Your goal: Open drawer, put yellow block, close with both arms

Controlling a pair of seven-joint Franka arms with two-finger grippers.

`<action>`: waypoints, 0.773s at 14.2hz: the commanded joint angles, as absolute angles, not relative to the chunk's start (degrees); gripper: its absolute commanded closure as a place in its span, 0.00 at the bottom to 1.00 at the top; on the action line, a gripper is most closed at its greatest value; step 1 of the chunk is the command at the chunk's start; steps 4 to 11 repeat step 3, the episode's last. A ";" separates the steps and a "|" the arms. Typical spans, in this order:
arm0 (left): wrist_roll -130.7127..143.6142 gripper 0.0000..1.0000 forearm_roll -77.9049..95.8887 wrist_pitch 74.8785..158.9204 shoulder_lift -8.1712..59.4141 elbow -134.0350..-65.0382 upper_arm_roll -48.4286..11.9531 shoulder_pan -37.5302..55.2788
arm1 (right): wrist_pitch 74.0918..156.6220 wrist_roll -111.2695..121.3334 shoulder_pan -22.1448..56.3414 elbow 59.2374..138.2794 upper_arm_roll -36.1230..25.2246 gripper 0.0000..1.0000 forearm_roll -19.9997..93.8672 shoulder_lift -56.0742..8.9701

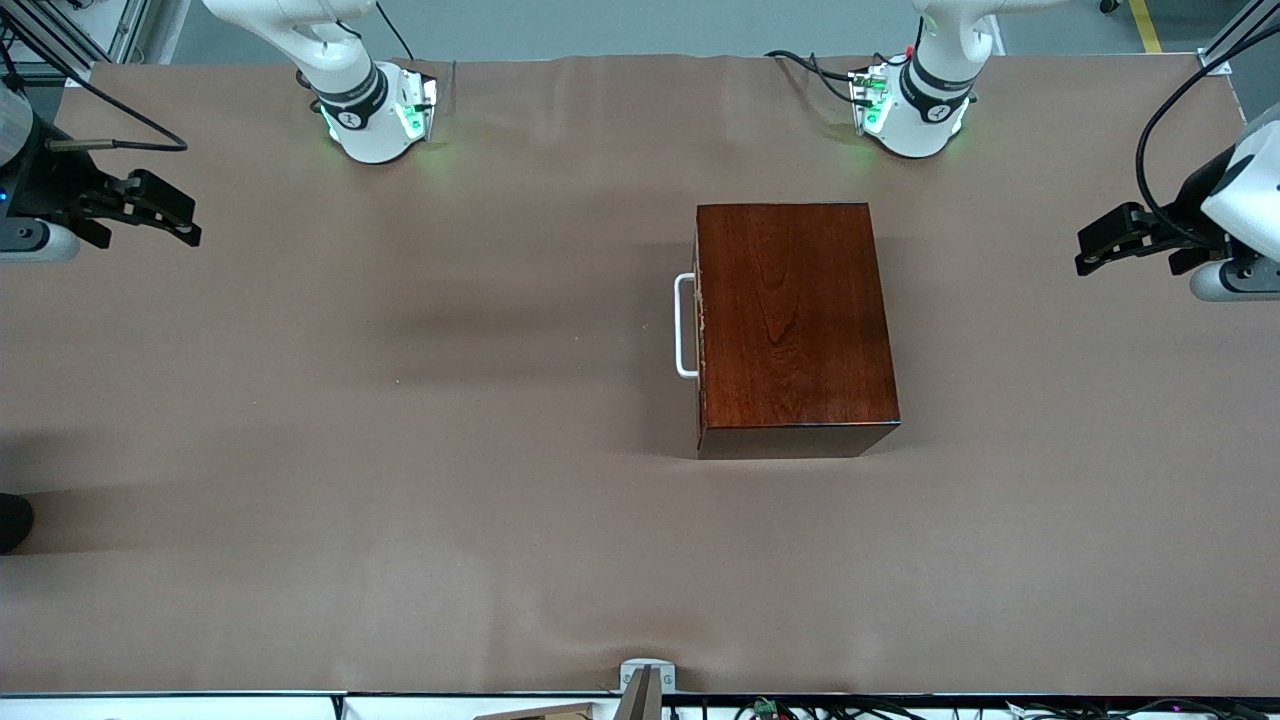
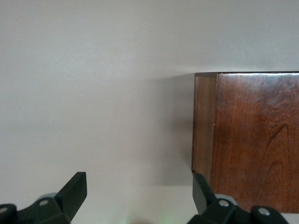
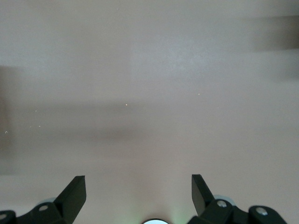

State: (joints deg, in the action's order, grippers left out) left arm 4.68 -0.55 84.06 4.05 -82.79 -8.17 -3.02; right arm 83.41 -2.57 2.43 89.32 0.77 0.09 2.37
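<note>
A tabletop [image 1: 400,450] covered in plain brown sheeting fills the scene, with grey floor showing past the edge where the two arms' bases stand.

The right tool [image 1: 160,215] hangs in the air over bare covering at the right arm's end of the tabletop, well apart from the wooden box [image 1: 790,320]. Its fingers [image 3: 74,191] stand wide apart with nothing between them, and its wrist view shows only brown covering beneath. The right arm waits there.

The left tool [image 1: 1110,240] hangs over the left arm's end of the tabletop, also clear of the box though nearer to it than the right tool is. Its fingers [image 2: 77,189] are spread wide too and hold nothing. In its wrist view one corner of the box and part of the glossy lid show past the fingertips. The left arm also waits.

The box itself, dark reddish-brown and glossy, sits on the tabletop closer to the left arm's base [image 1: 915,110] than to the right arm's base [image 1: 375,115]. The drawer is pushed fully in, so only its white U-shaped handle [image 1: 684,325] shows, sticking out from the box face that is turned toward the right arm's end of the tabletop. Neither tool touches the handle or the box.
</note>
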 commanded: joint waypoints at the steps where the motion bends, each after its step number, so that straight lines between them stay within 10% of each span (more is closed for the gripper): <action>1: 3.52 0.00 0.70 85.08 2.72 -84.46 -7.65 -2.99 | 83.50 -2.90 2.02 90.09 0.70 0.00 0.18 3.25; 11: 3.60 0.00 0.70 85.17 2.81 -84.46 -7.65 -2.99 | 83.50 -2.90 2.02 90.18 0.70 0.00 0.18 3.16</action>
